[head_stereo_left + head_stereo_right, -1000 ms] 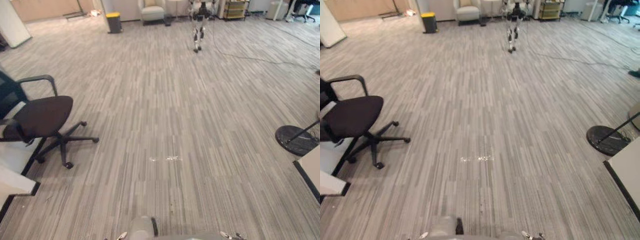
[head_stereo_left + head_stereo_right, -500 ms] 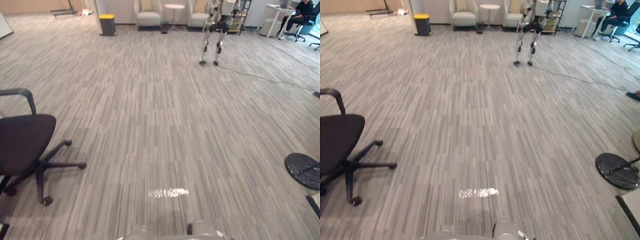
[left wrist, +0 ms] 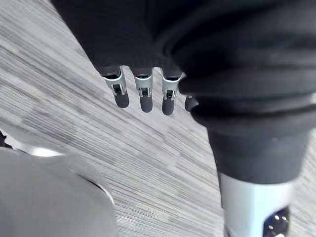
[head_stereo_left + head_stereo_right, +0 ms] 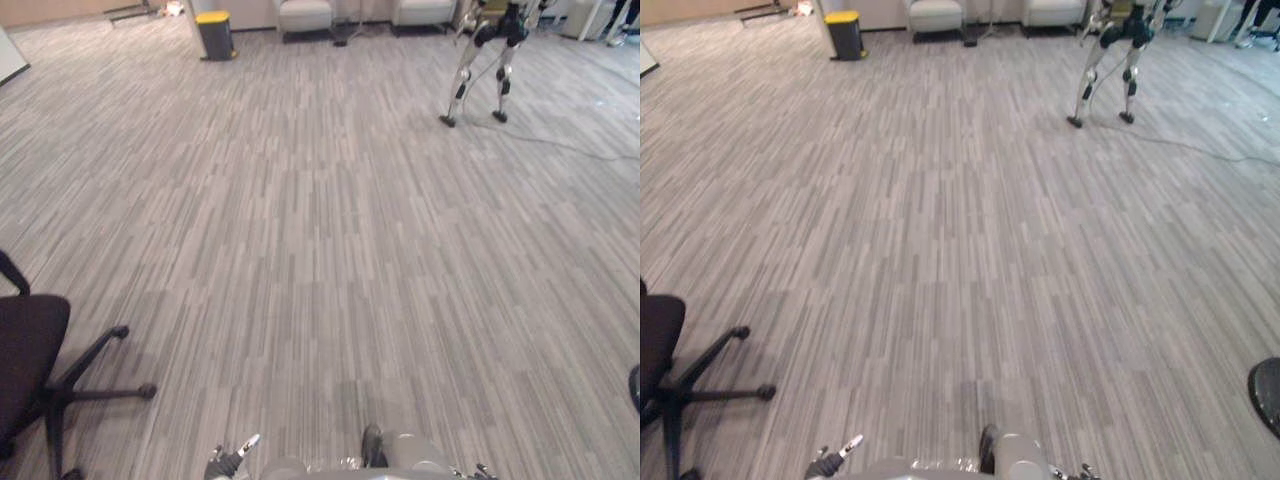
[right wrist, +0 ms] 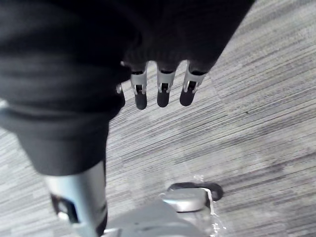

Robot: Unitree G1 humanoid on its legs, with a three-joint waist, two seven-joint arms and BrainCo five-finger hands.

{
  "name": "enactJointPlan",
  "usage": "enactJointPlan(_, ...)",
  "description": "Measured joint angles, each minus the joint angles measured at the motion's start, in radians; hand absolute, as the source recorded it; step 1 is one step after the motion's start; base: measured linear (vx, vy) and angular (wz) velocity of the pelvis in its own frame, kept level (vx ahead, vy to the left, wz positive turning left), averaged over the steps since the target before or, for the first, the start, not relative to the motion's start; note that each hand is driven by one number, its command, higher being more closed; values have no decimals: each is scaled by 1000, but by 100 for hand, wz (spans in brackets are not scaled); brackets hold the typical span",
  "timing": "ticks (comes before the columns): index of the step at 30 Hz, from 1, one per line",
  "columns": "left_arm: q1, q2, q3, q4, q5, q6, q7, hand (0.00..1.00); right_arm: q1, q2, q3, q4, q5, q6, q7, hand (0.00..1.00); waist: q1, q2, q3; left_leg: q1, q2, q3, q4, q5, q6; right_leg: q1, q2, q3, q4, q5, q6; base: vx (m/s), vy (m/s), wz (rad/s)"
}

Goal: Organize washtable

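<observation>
Hanging above carpet [image 4: 320,250], left hand [image 3: 144,98] and right hand [image 5: 163,94] are loosely spread; chair [image 4: 25,350] nearby.

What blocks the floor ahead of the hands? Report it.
Nothing visible on the floor straight ahead. A chair sits near left, a bin far left, another robot far right, all off the line. The left hand and right hand hang open, holding nothing.

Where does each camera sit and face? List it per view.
Left eye view: on the head, looking down and ahead over the floor, office chair at left.
Right eye view: beside it; shares floor, office chair and bin.
Left wrist view: along the left robot hand, fingers straight, above floor.
Right wrist view: along the right robot hand, likewise.
</observation>
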Motion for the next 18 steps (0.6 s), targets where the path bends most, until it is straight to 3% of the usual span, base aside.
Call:
enactJointPlan(2,16,9,-28,-8,0,-4,1,0,-21,4,-13,7,-1,-3,-4,0,1,-9,-4,-53,4,24,-259,-62,18,87,-2,38,-97,-11,36,334,16,-35)
enactJointPlan(3,20,12,-42,-8,-1,-7,3,0,-29,3,-17,8,-1,-4,-5,0,1,-7,-5,-63,2,19,-366,-62,18,89,-2,47,-109,-15,45,281,103,-48)
enactJointPlan(5,29,19,-59,-5,-3,-9,18,0,-40,0,-18,25,0,-9,-11,0,6,-2,-9,-65,-30,-57,-755,-43,5,76,2,86,-130,-22,73,230,157,-56)
enactJointPlan(6,29,14,-60,3,-4,-9,21,0,-37,-4,-18,24,0,-10,-13,0,12,6,-17,-65,-30,-73,-805,-32,-4,70,7,97,-133,-22,79,229,193,-72)
enactJointPlan(7,30,3,-59,10,-6,-8,20,0,-32,-12,-16,25,0,-8,-14,0,30,17,-35,-51,-28,-68,-858,51,-22,55,13,130,-135,-24,95,257,205,-69)
enactJointPlan(8,37,6,-56,10,-10,-8,19,0,-21,-8,-13,25,0,-7,-14,0,31,15,-45,-38,-35,-55,-884,86,-21,54,5,145,-136,-25,106,312,239,-60)
enactJointPlan(10,44,34,-61,27,-11,-13,19,0,-7,11,3,25,1,-10,-14,0,24,-21,-69,-28,-71,-33,-915,87,-14,54,-33,154,-153,-20,124,228,160,-16)
enactJointPlan(13,45,58,-80,36,-15,-13,19,0,2,27,10,33,2,-9,-14,0,30,-48,-86,-9,-102,-2,-945,88,-11,71,-65,172,-193,-10,148,228,175,-15)
enactJointPlan(18,48,77,-120,65,-23,-17,19,0,4,27,10,55,4,-10,-12,0,28,-47,-105,59,-125,20,-1031,106,15,103,-81,182,-225,-6,153,85,81,-9)
